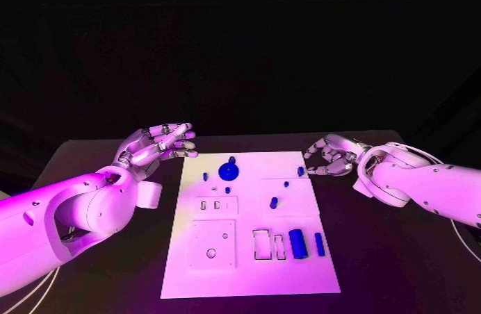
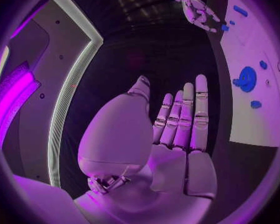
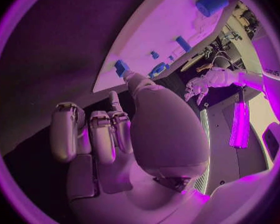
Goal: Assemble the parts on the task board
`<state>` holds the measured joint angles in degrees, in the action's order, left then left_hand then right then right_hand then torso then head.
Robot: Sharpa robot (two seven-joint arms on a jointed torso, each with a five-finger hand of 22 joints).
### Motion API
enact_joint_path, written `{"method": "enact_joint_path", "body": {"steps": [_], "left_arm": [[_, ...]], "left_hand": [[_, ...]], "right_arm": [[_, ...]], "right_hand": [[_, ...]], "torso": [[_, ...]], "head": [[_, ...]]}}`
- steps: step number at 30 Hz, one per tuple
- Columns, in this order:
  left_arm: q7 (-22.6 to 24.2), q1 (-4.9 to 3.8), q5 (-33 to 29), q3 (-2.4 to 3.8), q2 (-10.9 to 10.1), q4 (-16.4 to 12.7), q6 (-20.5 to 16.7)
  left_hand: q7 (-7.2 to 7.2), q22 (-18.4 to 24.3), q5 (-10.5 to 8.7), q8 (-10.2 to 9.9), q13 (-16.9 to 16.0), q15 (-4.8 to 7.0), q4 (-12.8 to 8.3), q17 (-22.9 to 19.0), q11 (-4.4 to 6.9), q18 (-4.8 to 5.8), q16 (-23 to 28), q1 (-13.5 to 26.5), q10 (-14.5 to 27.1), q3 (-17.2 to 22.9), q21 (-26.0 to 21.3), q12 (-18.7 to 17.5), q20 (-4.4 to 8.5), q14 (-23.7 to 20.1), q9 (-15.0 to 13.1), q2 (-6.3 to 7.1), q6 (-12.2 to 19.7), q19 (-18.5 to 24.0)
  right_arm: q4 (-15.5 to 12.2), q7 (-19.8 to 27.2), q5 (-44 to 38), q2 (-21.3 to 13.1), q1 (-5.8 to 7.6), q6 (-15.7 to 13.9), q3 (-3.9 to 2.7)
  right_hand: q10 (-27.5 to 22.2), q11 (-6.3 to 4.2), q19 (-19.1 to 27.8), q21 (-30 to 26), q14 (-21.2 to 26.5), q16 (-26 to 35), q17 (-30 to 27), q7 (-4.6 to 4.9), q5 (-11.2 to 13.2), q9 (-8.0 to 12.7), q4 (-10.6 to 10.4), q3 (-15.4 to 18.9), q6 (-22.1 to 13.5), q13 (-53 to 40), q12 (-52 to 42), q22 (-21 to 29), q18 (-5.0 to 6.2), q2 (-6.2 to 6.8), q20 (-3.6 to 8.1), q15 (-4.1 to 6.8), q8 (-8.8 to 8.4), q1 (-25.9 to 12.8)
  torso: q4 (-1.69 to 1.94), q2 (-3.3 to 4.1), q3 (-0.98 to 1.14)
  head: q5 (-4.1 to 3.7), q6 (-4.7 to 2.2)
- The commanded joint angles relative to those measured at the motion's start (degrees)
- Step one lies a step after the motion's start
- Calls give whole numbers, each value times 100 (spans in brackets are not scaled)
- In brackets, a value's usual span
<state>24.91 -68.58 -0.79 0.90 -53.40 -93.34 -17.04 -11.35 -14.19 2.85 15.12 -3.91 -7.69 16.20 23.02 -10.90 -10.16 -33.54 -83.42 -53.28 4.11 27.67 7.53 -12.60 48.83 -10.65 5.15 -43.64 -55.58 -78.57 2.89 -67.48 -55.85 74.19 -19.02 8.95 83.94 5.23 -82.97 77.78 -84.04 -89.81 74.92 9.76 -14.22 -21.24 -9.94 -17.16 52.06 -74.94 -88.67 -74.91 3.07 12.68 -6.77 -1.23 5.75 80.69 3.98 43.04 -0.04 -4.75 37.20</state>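
The white task board (image 1: 251, 265) lies in the middle of the black table. On its far half sit a round blue part (image 1: 229, 169) and several small blue parts; a blue cylinder (image 1: 297, 243) and a blue bar (image 1: 319, 243) lie nearer me. My left hand (image 1: 160, 144) hovers off the board's far left corner, flat, fingers straight, holding nothing (image 2: 171, 134). My right hand (image 1: 331, 155) hangs by the far right corner with fingers bent and nothing in it. In the right wrist view my right hand (image 3: 115, 134) has its thumb stretched towards a small blue part (image 3: 121, 67) at the board's edge.
The board carries rectangular slots (image 1: 263, 244) and a square plate with a round hole (image 1: 211, 252) on its near half. Bare black table (image 1: 401, 258) lies on both sides of the board. The left wrist view shows the board (image 2: 252, 114) and my right hand (image 2: 193, 5) beyond it.
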Motion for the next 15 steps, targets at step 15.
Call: {"method": "enact_joint_path", "body": {"steps": [15], "left_arm": [[52, 1, 10, 3, -10, -7, 110]], "left_hand": [[-280, -6, -2, -18, 7, -8, 14, 6, -16, 3, -20, -15, 29, -34, 32, -22, -4, -36, 7, -25, 51, 38]], "right_arm": [[187, 110, -55, 224, -140, 122, 2]], "right_hand": [[517, -28, -40, 47, -573, 6, 1406, -6, -43, -8, 66, -48, 33, -1409, -53, -515, -1, -34, 24, 67, 2, 72]], "torso": [[0, -4, -9]], "head": [[48, 31]]}}
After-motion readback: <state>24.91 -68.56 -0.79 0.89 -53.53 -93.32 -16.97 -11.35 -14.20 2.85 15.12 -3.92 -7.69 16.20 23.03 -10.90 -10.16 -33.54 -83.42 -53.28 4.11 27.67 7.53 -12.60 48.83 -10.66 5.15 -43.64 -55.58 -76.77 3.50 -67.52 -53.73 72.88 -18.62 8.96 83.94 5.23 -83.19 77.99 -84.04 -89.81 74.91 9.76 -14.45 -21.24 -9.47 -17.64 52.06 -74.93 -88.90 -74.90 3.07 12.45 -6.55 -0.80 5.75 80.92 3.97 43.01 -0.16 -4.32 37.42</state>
